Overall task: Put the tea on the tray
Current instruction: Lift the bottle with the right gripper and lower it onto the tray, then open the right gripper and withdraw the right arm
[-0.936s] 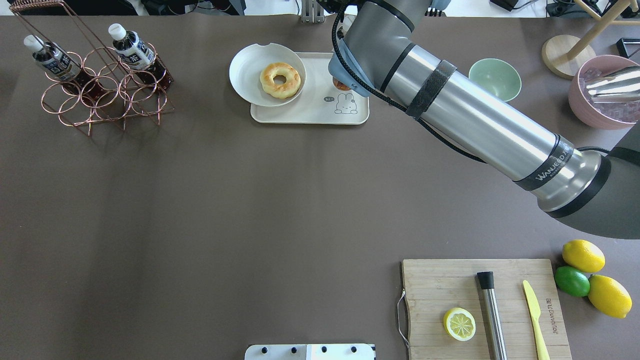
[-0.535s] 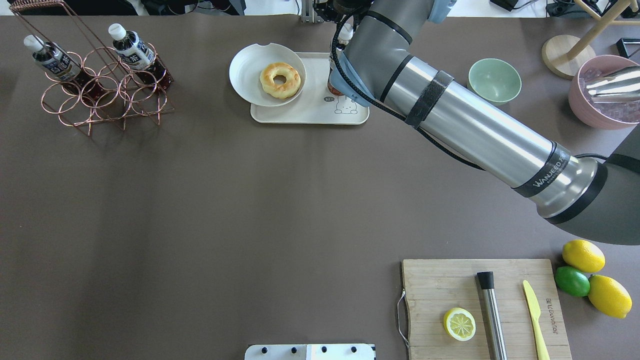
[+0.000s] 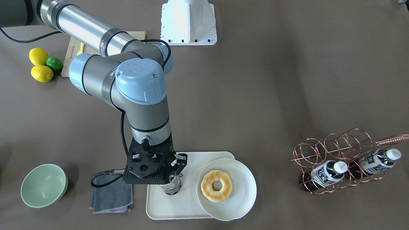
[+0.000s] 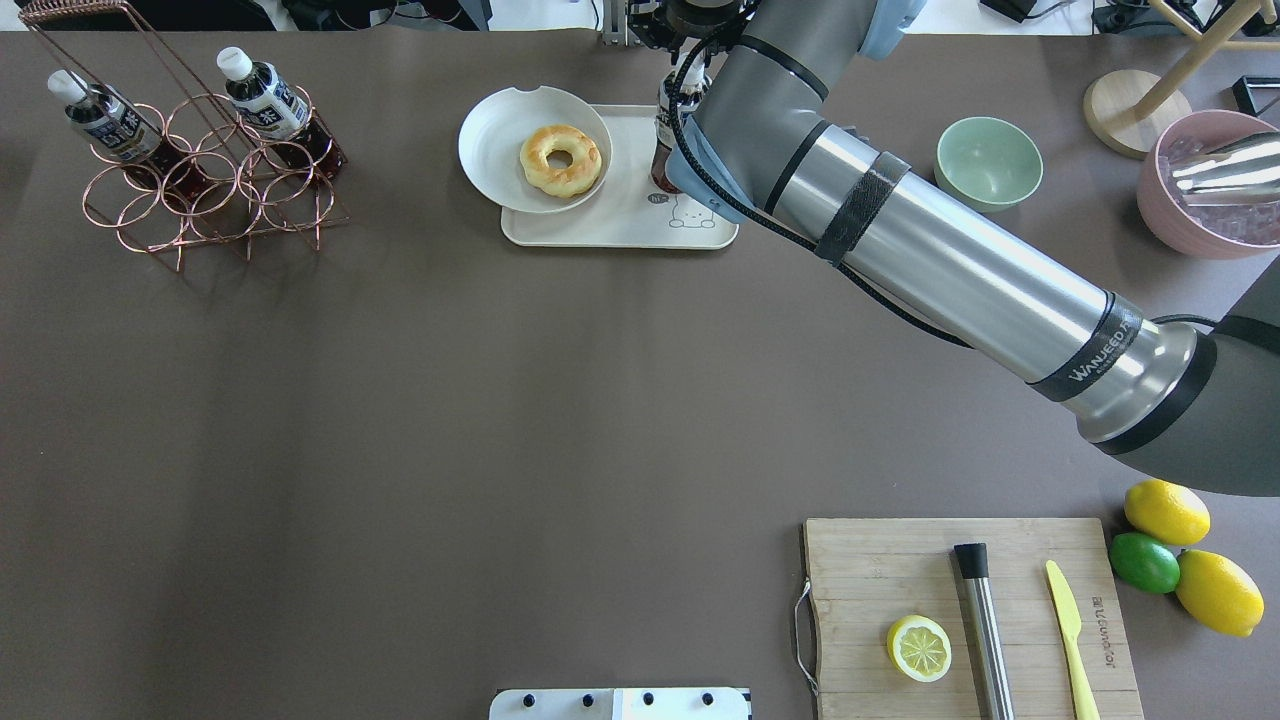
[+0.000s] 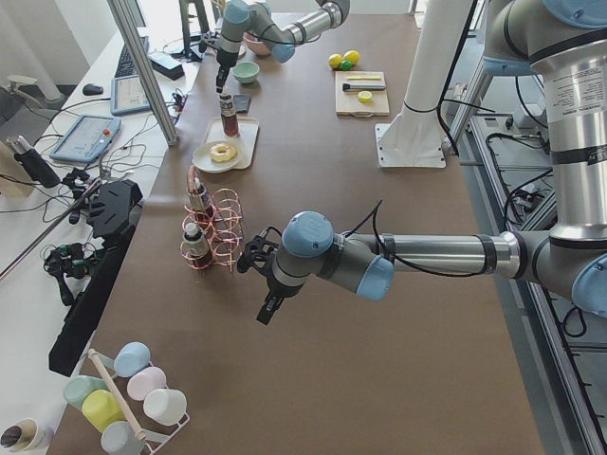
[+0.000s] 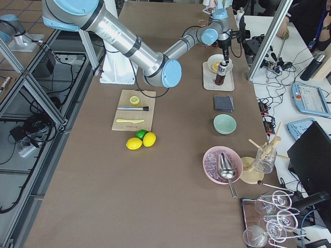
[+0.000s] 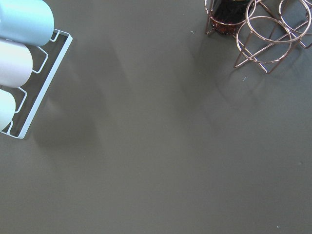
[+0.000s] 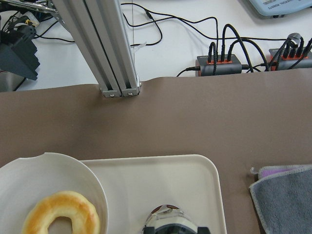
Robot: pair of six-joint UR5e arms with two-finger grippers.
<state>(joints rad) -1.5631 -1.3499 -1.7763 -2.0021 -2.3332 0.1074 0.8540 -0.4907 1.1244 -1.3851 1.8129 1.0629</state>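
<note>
The tea stands upright on the right part of the cream tray, beside the round plate that holds a doughnut. My right gripper points straight down over it, shut on its top; the cap is hidden under the gripper. The tea also shows in the overhead view and at the bottom edge of the right wrist view. Whether its base touches the tray I cannot tell. My left gripper hangs over bare table near the wire rack; I cannot tell whether it is open or shut.
Two identical bottles lie in a copper wire rack at the far left. A grey cloth and a green bowl lie right of the tray. A cutting board with lemon half, knife and citrus sits near right.
The right arm has hardly moved and still partly covers the tray. The tea has shifted slightly left over the tray and now shows upright.
</note>
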